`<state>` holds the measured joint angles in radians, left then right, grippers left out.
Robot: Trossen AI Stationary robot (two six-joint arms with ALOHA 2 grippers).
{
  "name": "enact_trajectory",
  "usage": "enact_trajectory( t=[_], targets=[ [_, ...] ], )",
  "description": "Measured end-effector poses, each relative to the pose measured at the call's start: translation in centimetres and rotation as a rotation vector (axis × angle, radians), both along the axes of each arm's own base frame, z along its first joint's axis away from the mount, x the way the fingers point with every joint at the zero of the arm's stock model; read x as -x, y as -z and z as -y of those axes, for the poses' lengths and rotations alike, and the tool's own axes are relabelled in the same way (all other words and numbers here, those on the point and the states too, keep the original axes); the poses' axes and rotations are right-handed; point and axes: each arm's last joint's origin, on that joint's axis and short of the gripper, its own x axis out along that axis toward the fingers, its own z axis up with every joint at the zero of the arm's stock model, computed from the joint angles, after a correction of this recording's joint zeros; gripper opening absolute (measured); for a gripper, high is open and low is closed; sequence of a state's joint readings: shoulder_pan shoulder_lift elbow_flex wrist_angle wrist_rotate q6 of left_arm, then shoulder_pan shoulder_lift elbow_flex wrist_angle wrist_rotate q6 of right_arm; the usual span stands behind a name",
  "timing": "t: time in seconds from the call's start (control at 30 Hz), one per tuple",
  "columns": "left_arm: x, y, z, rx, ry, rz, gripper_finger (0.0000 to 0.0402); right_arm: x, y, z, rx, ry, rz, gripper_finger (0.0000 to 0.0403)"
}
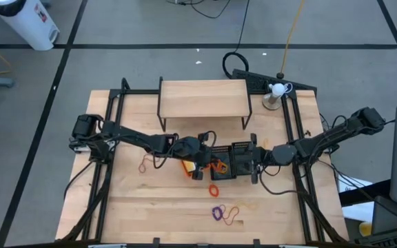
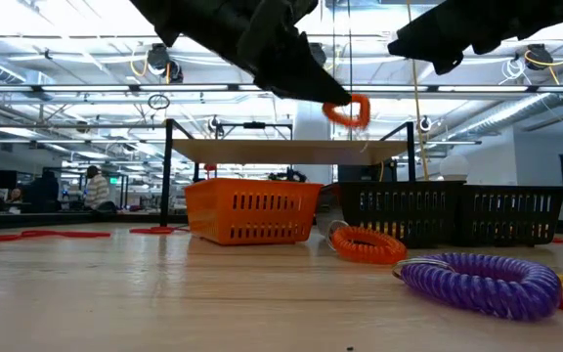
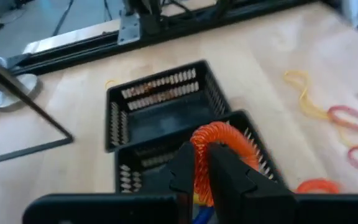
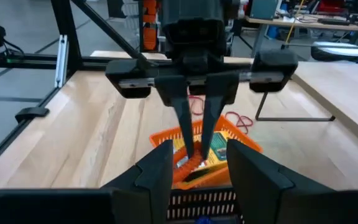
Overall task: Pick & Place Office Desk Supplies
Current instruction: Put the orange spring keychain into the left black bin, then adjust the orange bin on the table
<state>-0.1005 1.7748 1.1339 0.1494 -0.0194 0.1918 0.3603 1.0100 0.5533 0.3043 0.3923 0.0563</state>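
Left gripper (image 3: 202,177) fingers clenched on orange coiled band (image 3: 221,146), pinched between tips, held in air above black mesh trays (image 3: 160,109). Right gripper (image 4: 197,168) fingers spread, empty, above same trays.

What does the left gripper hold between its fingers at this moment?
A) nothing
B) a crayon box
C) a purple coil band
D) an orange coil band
D: the left gripper pinches an orange coil band above a black mesh tray, and the low view shows the same band hanging in the air under that arm.
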Motion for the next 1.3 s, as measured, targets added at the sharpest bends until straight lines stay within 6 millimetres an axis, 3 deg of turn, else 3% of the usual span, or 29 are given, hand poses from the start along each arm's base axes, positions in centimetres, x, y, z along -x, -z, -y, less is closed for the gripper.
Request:
enact_trajectory(
  t=[0.13,0.4,0.8,0.97,1.1,1.3],
  targets=[
    [0.0,0.0,-0.3,0.096,0.062,-0.016,0.0036,0.0,0.0,0.0,-0.001,0.0,0.004,0.0139],
    [-0.2,-0.5,-0.2,0.068,0.204,0.051,0.0051,0.0,-0.1,0.0,-0.005,0.0,0.009,0.0139],
    [-0.5,-0.8,-0.7,-0.029,0.049,0.099,0.0204,-0.1,-0.3,0.0,-0.02,0.003,0.026,0.0139],
    [-0.5,-0.9,-0.8,-0.009,-0.001,0.1,0.0247,-0.1,-0.3,0.0,-0.046,0.008,0.027,0.0139],
    [-0.1,-0.1,-0.7,0.052,-0.017,0.0,0.0259,-0.1,-0.3,0.0,-0.049,0.009,0.027,0.0139],
    [1.6,2.2,0.1,0.132,-0.08,-0.295,0.0244,-0.1,-0.2,0.0,-0.061,0.012,0.027,0.0139]
  ],
)
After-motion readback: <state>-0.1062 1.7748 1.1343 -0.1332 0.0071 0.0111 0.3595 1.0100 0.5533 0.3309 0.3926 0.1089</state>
